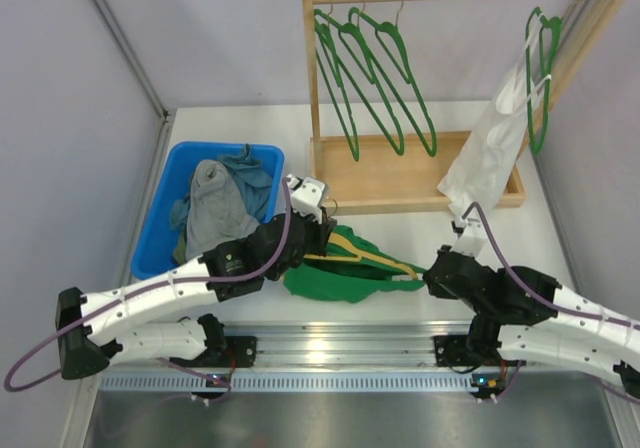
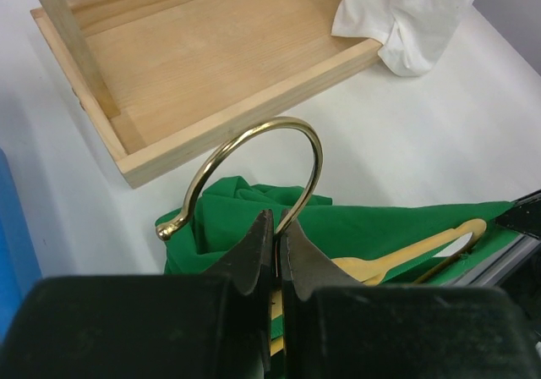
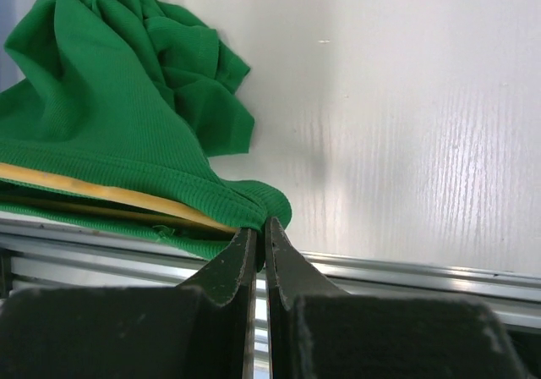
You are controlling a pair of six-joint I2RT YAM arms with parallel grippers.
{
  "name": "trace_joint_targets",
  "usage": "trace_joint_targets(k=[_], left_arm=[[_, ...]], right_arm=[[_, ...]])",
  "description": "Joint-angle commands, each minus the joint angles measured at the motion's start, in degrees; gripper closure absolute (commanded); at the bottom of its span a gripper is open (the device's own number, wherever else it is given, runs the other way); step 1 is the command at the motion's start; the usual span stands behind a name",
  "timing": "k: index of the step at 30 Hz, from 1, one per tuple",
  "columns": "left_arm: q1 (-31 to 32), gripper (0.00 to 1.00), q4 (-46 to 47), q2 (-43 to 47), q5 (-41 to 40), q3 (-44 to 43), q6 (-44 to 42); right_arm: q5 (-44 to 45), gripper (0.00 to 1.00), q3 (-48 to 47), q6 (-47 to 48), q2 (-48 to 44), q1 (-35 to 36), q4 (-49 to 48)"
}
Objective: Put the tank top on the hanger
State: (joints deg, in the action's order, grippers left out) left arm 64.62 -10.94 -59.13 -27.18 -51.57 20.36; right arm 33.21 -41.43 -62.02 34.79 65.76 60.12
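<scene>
Left hand (image 2: 272, 227) clamps hanger (image 2: 406, 256) by hook; right hand (image 3: 260, 231) pinches tank top (image 3: 110, 100).

- The tank top (image 1: 325, 280) was bright green ribbed fabric, lying crumpled on the white surface (image 1: 420, 230) near its front edge. It was bunched into folds at one end and drawn flatter towards the other.
- The hanger (image 1: 372, 258) was thin and pale yellow, with a gold metal hook (image 2: 254, 138). It lay partly inside the tank top, with green cloth above and below one arm.
- The hook stood up over the fabric, pinched at its base by the left tool (image 2: 275, 227).
- The right tool (image 3: 260, 231) was closed on the hem at the hanger arm's end.
</scene>
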Motion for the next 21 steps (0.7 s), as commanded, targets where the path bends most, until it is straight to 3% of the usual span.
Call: trace_joint_targets(k=[1,21], left_arm=[[-0.11,1.0,3.03,-0.54,-0.51,-1.08,-2.17],[0.42,1.0,8.12,-4.15,2.04,-3.1,-1.38]], right_arm=[[2.47,1.0,-3.74,2.6,1.25,-0.8,1.94],[-2.71,1.0,-22.45,16.66,18.65,-1.77,-9.92]])
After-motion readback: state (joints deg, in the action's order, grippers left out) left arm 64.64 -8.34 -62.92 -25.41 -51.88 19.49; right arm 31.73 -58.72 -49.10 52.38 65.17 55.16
